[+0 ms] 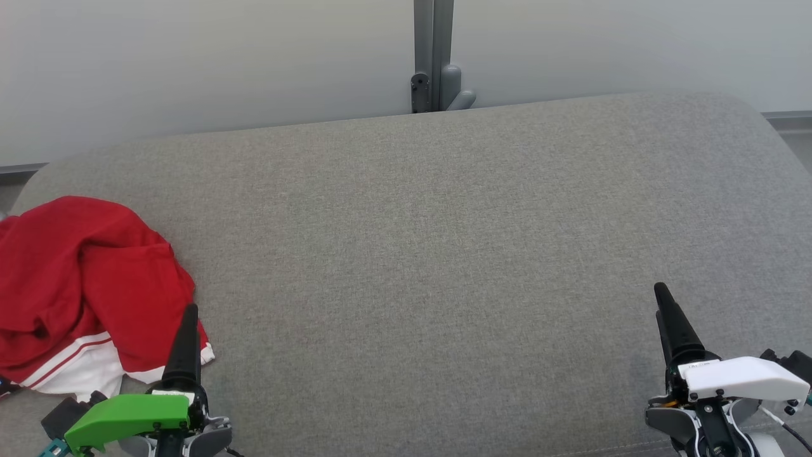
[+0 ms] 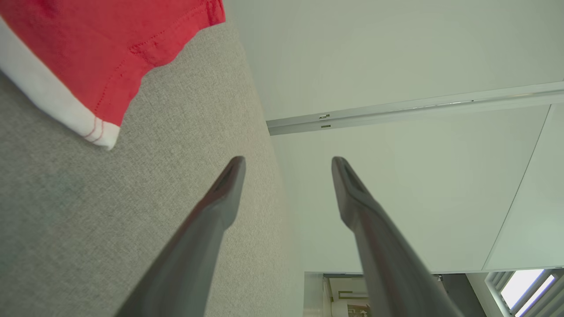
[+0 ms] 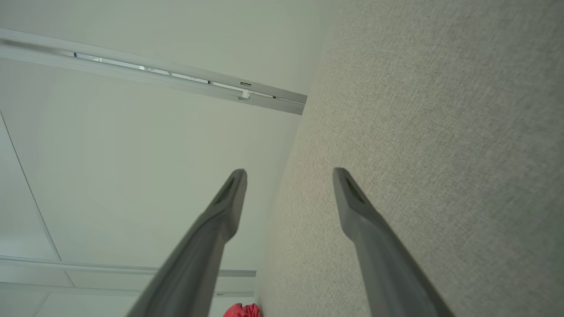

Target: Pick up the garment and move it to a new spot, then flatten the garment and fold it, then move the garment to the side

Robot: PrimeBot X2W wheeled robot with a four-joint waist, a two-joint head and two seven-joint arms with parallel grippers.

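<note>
A crumpled red garment (image 1: 82, 279) with a white striped hem lies in a heap at the left end of the grey upholstered surface (image 1: 419, 254). My left gripper (image 1: 188, 312) stands at the lower left, right beside the garment's near right corner, fingers pointing up. In the left wrist view its jaws (image 2: 288, 160) are open and empty, and the garment's hem (image 2: 97, 66) lies ahead at upper left. At the lower right, far from the cloth, my right gripper (image 1: 663, 293) is open too; its own view shows the gripper (image 3: 290, 172) empty and a scrap of the garment (image 3: 241, 310) at the bottom edge.
A pale wall runs behind the cushion, with a grey post and bracket (image 1: 434, 63) at its middle. The cushion's rounded far edge and right corner (image 1: 748, 114) drop off to the floor. The middle and right of the grey fabric are bare.
</note>
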